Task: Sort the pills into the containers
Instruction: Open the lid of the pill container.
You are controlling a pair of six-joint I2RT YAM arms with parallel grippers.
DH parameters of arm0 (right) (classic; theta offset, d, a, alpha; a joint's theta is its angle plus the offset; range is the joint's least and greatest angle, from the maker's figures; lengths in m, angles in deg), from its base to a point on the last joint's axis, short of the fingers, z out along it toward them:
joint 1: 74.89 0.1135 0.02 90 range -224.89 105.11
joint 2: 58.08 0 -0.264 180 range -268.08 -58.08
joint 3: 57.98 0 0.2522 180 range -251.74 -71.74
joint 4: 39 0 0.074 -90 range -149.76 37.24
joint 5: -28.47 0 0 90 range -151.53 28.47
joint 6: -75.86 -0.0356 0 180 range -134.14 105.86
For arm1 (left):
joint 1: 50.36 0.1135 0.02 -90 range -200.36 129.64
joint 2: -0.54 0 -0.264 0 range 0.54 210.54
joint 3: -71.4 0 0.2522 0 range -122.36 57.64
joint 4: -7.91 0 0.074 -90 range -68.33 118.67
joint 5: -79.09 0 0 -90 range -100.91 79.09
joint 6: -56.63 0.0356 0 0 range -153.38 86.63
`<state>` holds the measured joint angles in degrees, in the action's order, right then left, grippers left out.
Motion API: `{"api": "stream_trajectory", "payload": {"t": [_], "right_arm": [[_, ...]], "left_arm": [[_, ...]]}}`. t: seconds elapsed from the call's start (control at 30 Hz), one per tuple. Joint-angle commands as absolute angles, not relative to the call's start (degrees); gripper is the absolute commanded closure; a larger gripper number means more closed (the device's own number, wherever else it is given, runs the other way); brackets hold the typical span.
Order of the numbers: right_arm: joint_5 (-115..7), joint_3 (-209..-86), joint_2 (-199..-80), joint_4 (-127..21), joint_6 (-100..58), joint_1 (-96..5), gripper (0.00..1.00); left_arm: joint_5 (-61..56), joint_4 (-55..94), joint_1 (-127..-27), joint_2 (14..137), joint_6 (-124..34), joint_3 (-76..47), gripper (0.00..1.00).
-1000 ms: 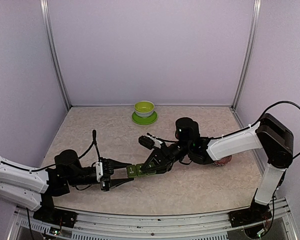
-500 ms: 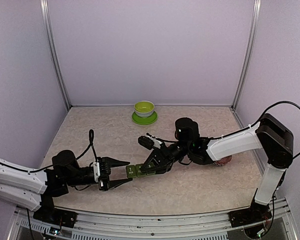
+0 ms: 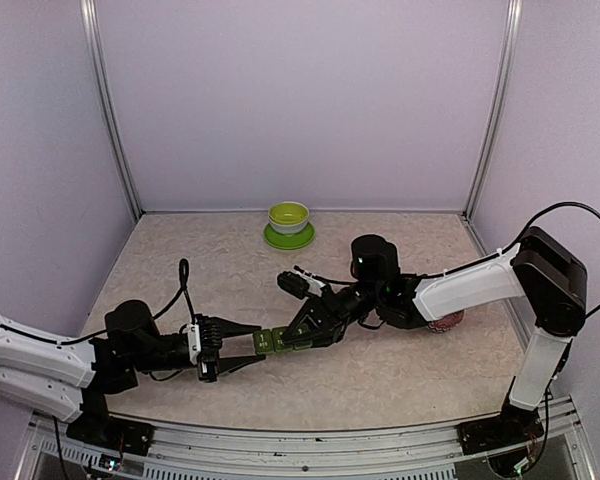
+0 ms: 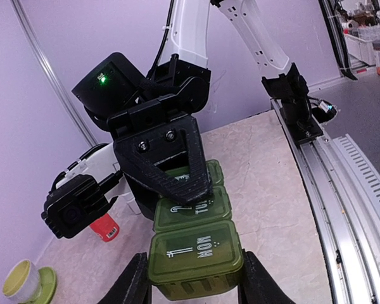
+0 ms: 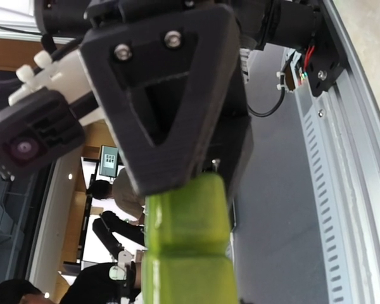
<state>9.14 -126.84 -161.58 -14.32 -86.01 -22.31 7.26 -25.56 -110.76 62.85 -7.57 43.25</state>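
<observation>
The containers (image 3: 280,340), a dark green strip of joined lidded compartments, hang between my two grippers well above the table. In the left wrist view the end compartment marked MON (image 4: 193,253) sits between my left fingers (image 4: 134,285), which press on both its sides. My left gripper (image 3: 260,342) comes in from the left. My right gripper (image 3: 302,335) is shut on the far part of the strip, with one finger (image 4: 171,164) lying over the lid marked TUE. The right wrist view shows the green strip (image 5: 187,234) clamped under that finger. No pills show in any view.
A lime-green bowl on a saucer (image 3: 288,220) stands at the back centre. A red-and-white patterned bowl (image 3: 446,323) peeks out behind the right forearm. Metal rails (image 4: 342,190) run along the near edge.
My left gripper opened wider and drew back a little to the left, then narrowed again onto the end compartment. The right gripper and the strip have stayed in place.
</observation>
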Motion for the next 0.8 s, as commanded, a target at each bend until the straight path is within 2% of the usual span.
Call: {"api": "stream_trajectory", "payload": {"t": [0.0,0.37,0.4,0.43,0.47,0.77], "right_arm": [[8.96,-126.81,-161.35,-12.68,-86.23,-22.68,0.78],[7.71,-127.71,-161.7,-19.83,-80.14,-22.81,0.79],[7.53,-127.79,-161.7,-20.16,-79.81,-22.86,0.79],[7.47,-127.75,-161.7,-20.3,-79.54,-22.91,0.79],[7.34,-127.78,-161.7,-20.34,-79.53,-23.02,0.79],[6.13,-128.13,-161.53,-22.51,-77.65,-23.28,0.79]], "left_arm": [[8.67,-25.57,-111.0,64.21,-7.77,41.86,0.68],[5.24,-28.63,-110.96,63.79,-13.23,41.59,0.78],[4.96,-29.37,-110.92,63.74,-13.76,41.82,0.76],[4.85,-30.11,-110.85,63.67,-14.13,42.13,0.67],[4.85,-30.73,-110.77,63.72,-14.49,42.32,0.64],[0.77,-34.14,-110.65,65.0,-17.63,42.67,0.61]]}}
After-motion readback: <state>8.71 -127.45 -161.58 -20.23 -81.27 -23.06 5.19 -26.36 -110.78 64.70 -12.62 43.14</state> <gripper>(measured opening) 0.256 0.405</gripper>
